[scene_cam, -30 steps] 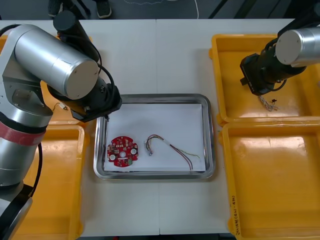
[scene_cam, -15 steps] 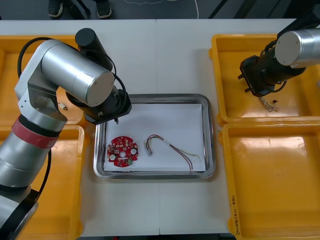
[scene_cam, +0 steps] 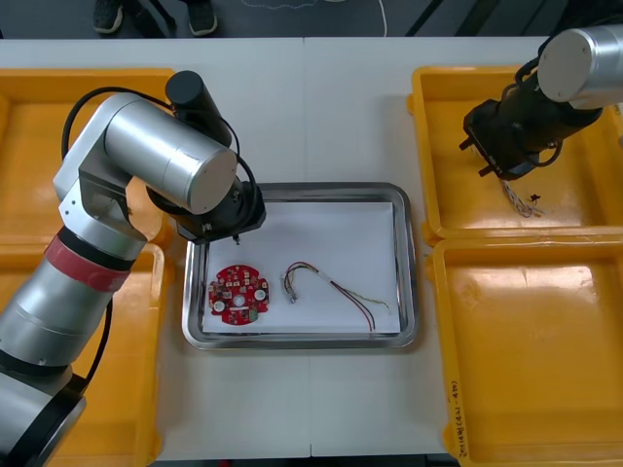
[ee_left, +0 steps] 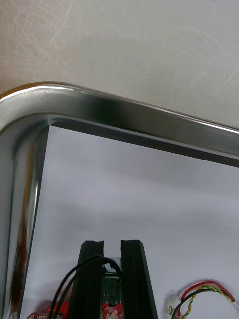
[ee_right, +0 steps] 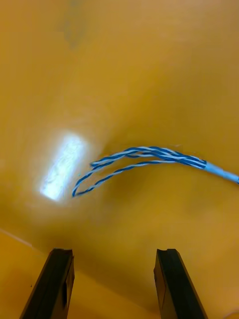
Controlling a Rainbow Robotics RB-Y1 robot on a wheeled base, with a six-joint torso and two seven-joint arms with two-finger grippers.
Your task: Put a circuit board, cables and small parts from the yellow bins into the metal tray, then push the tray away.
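Right gripper (ee_right: 113,253), fingers spread, hovers in the 2 o'clock yellow plastic bin (scene_cam: 448,126); the twisted blue and white cable (ee_right: 149,158) lies just beyond it, long axis running finger to finger; left gripper (ee_left: 112,246), clenched on a thin black cable (ee_left: 74,273), hangs over the 10 o'clock corner of the shiny metal tray (ee_left: 124,112).

The metal tray (scene_cam: 414,263), shiny at the rim and white inside, lies flat on the table (scene_cam: 321,107). A round red circuit board (scene_cam: 238,293) lies flat in its near-left part. Beside the board, a red and yellow cable (scene_cam: 331,290) curves toward the tray's near-right corner. Over the far-left corner a thin black cable (ee_left: 74,279) loops from between the left gripper's (ee_left: 112,244) fingers. A twisted blue and white cable (ee_right: 149,157) lies curved in the far yellow bin (scene_cam: 428,146) right of the tray.
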